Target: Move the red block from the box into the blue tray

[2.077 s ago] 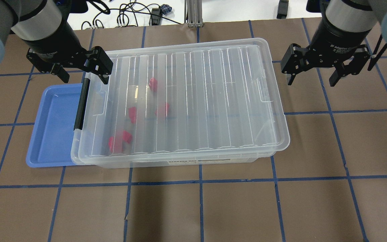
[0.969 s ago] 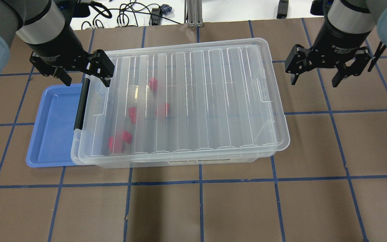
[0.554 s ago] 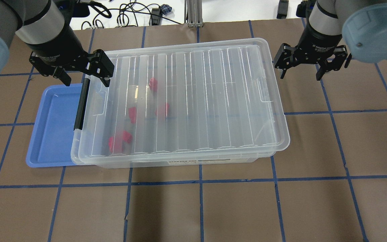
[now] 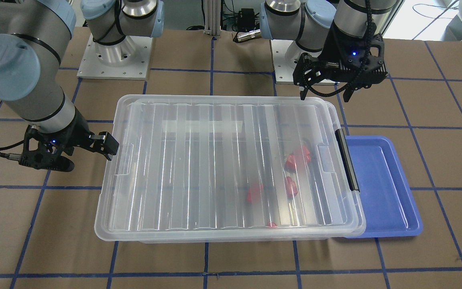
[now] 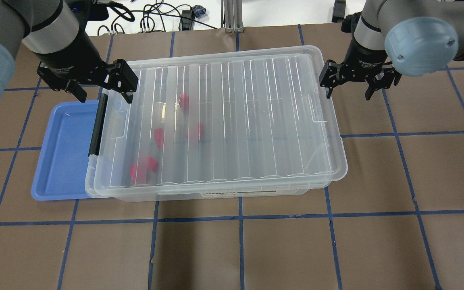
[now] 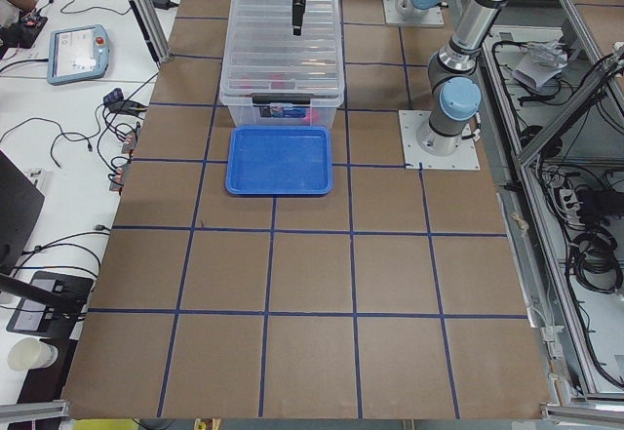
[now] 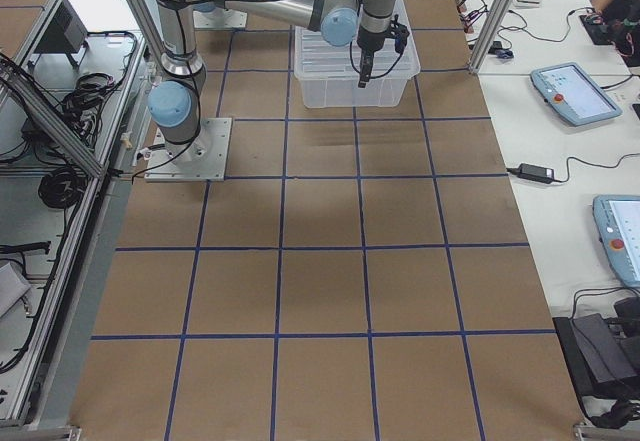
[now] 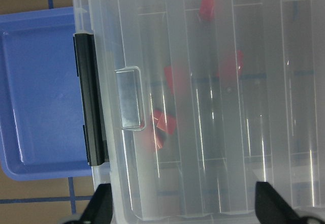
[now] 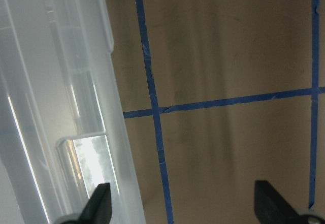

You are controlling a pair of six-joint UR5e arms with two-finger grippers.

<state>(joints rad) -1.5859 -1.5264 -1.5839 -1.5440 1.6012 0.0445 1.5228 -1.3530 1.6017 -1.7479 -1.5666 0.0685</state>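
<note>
The clear box (image 5: 256,121) stands mid-table with its ribbed lid on. Several red blocks (image 5: 183,100) lie inside near its left end and show through the lid; they also show in the left wrist view (image 8: 205,5). The blue tray (image 5: 64,149) lies at the box's left end, partly under the black handle bar (image 5: 96,125). My left gripper (image 5: 103,96) is open and empty above the box's far left corner, over the handle end. My right gripper (image 5: 348,94) is open and empty just off the box's right end; its wrist view shows the box rim (image 9: 61,107).
The table is brown paper with a blue tape grid. Cables (image 5: 155,16) and an aluminium post (image 5: 229,16) lie beyond the far edge. The two arm bases (image 4: 114,52) stand behind the box in the front-facing view.
My right gripper has moved left toward the box's right end, still open. My left gripper has stayed nearly still over the handle corner. The box, tray and blocks have not moved.
</note>
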